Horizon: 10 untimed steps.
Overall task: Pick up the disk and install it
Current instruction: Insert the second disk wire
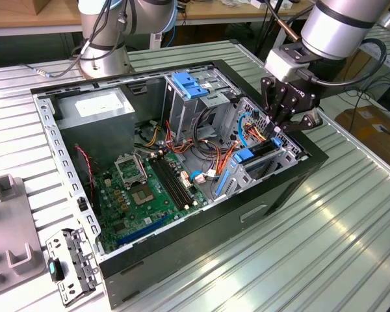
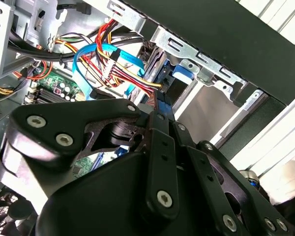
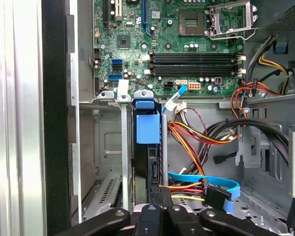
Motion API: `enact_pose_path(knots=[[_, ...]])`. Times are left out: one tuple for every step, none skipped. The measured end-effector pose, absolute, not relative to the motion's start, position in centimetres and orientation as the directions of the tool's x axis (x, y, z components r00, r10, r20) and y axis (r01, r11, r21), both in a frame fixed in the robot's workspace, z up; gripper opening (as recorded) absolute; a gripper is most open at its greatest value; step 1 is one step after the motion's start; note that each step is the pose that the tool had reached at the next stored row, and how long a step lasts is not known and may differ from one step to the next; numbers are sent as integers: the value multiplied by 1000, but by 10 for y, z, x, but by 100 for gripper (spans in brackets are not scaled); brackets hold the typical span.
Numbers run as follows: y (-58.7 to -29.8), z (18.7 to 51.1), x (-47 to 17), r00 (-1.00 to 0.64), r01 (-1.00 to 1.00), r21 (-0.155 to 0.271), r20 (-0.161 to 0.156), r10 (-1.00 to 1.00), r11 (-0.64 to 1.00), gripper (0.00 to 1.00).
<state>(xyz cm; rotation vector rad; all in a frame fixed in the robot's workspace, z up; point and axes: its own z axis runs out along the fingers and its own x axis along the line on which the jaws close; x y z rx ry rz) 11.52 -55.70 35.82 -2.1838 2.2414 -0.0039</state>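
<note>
disk [image 3: 148,129] sits edge-up in the bay slot at centre-left of the first wrist view, blue rail end showing. gripper [image 1: 287,112] hovers over that bay at centre-right of the exterior view; jaws shut. Likely dense, rigid, shock-sensitive: take it by the blue side rails

Ribbed metal table [image 1: 351,214] bears the open computer case [image 1: 201,240] and a grey fixture [image 1: 10,253]
</note>
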Motion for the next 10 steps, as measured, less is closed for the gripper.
enact_pose_path(knots=[[-557, 358, 115, -26, -1000, -10, -7, -1000, 26, 11], [-557, 358, 115, -26, -1000, -10, -7, -1000, 26, 11], [-557, 358, 115, -26, -1000, -10, -7, -1000, 26, 11], [-557, 358, 113, -26, -1000, -10, -7, -1000, 26, 11], [-557, 358, 111, -26, -1000, -10, -7, -1000, 26, 11], [-557, 358, 110, -26, -1000, -10, -7, -1000, 26, 11], [-557, 358, 107, -26, -1000, -10, -7, -1000, 26, 11], [-557, 358, 106, -26, -1000, -10, -7, -1000, 26, 11], [-557, 358, 106, -26, -1000, -10, -7, -1000, 26, 11], [-557, 358, 105, -26, -1000, -10, -7, -1000, 26, 11]])
